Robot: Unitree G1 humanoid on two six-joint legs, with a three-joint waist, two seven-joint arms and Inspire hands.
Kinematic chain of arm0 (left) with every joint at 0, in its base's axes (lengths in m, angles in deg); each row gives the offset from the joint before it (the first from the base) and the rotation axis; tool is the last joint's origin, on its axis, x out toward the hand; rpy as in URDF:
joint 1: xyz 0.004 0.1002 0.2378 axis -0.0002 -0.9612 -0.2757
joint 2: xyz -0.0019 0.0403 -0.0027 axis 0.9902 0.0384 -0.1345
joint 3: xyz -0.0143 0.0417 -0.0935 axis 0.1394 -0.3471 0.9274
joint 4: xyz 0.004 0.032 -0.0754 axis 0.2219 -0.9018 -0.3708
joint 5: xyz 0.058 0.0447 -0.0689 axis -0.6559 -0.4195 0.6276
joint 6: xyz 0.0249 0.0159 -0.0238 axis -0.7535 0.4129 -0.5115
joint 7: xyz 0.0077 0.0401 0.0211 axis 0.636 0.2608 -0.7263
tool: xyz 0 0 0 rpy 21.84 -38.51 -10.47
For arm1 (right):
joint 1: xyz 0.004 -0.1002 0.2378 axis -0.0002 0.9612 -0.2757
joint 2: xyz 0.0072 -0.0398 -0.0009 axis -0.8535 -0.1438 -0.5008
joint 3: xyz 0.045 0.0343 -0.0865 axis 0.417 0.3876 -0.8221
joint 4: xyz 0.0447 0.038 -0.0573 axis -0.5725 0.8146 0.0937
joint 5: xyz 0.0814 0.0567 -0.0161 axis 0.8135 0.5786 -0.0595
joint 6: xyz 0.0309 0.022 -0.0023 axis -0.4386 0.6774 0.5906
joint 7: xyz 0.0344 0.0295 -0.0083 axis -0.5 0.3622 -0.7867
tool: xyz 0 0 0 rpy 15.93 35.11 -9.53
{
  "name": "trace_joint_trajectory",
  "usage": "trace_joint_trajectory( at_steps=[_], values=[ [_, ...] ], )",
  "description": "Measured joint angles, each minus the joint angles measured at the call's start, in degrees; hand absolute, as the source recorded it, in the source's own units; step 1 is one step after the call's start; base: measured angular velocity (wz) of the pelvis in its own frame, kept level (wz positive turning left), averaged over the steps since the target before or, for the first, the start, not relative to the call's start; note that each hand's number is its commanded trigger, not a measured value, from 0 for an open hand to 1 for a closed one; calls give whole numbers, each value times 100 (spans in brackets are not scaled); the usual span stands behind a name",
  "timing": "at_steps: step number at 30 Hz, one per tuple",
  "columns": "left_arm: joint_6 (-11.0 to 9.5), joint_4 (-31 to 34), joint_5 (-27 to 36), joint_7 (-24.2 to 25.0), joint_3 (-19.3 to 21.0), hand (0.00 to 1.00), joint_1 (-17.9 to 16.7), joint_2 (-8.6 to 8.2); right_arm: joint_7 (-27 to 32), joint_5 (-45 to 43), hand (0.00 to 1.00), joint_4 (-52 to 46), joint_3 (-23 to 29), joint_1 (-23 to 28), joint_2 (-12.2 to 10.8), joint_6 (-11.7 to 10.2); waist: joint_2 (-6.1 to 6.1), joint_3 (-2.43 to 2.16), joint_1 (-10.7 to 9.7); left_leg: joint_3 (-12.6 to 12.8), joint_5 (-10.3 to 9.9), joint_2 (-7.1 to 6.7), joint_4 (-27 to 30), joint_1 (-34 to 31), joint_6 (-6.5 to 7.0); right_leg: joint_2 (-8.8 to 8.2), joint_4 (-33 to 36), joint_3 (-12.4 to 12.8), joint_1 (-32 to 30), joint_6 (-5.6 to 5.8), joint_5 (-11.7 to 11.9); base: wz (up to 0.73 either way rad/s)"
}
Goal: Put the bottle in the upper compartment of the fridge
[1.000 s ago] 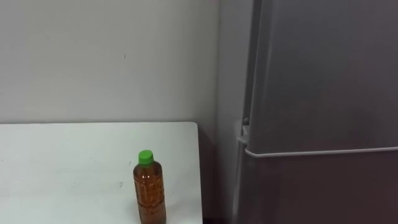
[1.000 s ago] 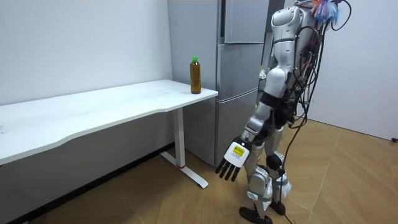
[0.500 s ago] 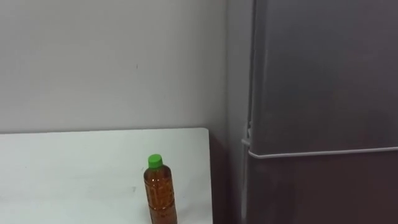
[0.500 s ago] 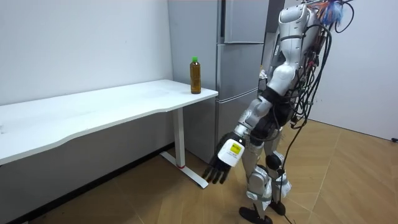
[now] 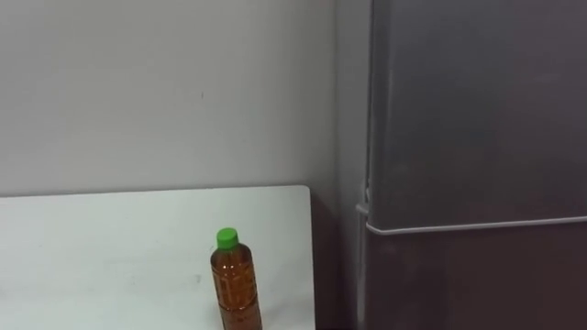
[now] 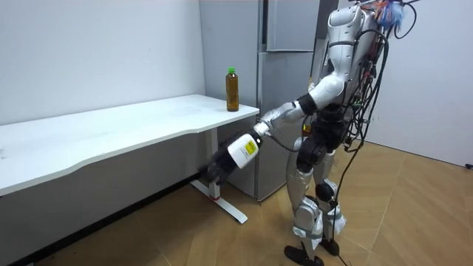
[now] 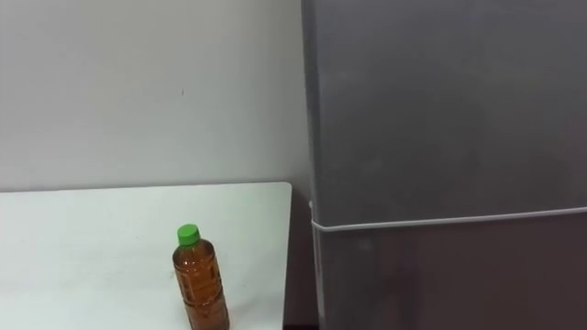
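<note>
**Bottle Upright on the Surface, Fridge Doors Closed**

In the left eye view, the bottle [image 5: 235,280] is seen standing upright at the lower middle of the frame, on the white surface [image 5: 110,238] and near its right edge. It is capped in green and filled nearly to the cap with amber-brown liquid. Its base is cut off by the bottom of the frame. The grey fridge [image 5: 459,183] takes up the right of the frame, just beside the surface, with a narrow dark gap between them. The upper door [image 5: 477,101] and the lower door [image 5: 477,280] are closed and are divided by a pale seam [image 5: 477,224] across the lower right. The fridge's contents are hidden. A plain pale wall [image 5: 156,92] is seen at the upper left.

In the room view, the robot is seen standing on the wooden floor [image 6: 185,236] at the right of the frame, in front of the fridge [image 6: 277,111]. The bottle [image 6: 232,90] is placed at the upper middle, at the corner of the surface [image 6: 111,133] nearest the fridge. The left hand [image 6: 225,159] is held out toward the room view's left, below the surface's top, well apart from the bottle. Its fingers are blurred, so it cannot be told whether they are spread or curled.

In the right eye view, the bottle [image 7: 200,280] is seen at the lower left of middle. The fridge [image 7: 449,119] covers the right half.
</note>
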Motion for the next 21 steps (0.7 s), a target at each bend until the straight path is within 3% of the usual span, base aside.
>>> trace_joint_trajectory(
  at_steps=[4,9,11,13,14,17,21],
  values=[
    [-176,925,-11,-252,253,0,34,47,-3,-121,0,-72,20,40,-29,-152,-19,11,3,1,-1,-2,-4,13,0,12,17,31,20,1,3,-1],
    [-203,2028,-23,-652,534,0,209,145,2,-202,0,-66,63,44,-79,-135,-6,6,37,-6,-9,0,15,-16,-5,43,8,69,-24,-2,3,-2],
    [-205,2714,-34,-745,558,0,287,263,17,-198,0,-69,67,48,-92,-134,-13,12,74,-8,-13,2,21,-64,-4,46,12,69,-30,-2,3,0],
    [-218,3018,-97,-724,602,0,424,371,14,-178,0,-73,66,49,-108,-134,-38,29,99,-11,-17,5,16,-89,-3,48,18,69,-35,-2,4,3],
    [-217,3203,-113,-725,661,0,491,423,8,-160,0,-76,66,52,-124,-135,6,11,94,-15,-19,5,23,-94,-4,52,17,73,-36,-2,4,0],
    [-239,3706,-124,-749,775,0,681,515,103,-162,0,-77,50,60,-174,-132,9,23,79,-25,-22,5,47,-102,-7,54,10,47,-36,-2,4,1],
    [-225,3987,-128,-741,771,0,948,532,160,-157,0,-92,50,44,-183,-101,56,58,68,-51,-24,-2,39,-110,-6,52,1,33,-29,-1,4,4]
  ],
)
